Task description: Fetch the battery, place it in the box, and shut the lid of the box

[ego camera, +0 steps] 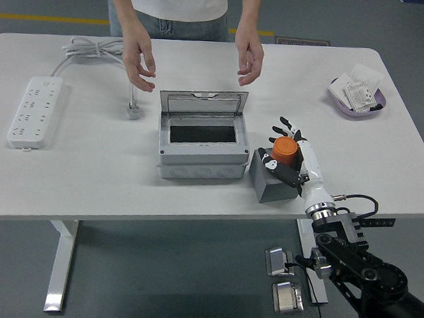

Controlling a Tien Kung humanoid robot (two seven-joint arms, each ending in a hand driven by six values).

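Observation:
An orange cylindrical battery (285, 150) stands upright at my right hand (287, 152), on a small grey block (269, 183) at the table's front right. The fingers (280, 170) are still extended beside the battery. The grey box (202, 139) stands left of the block in the table's middle, its lid (203, 102) raised at the back and its dark inside showing. My left arm is out of view.
A person stands at the far side with both hands (140, 59) (249, 61) held above the table behind the box. A white power strip (33, 110) with its cable (98, 50) lies at the left. A purple dish (358, 95) with packets sits at the far right.

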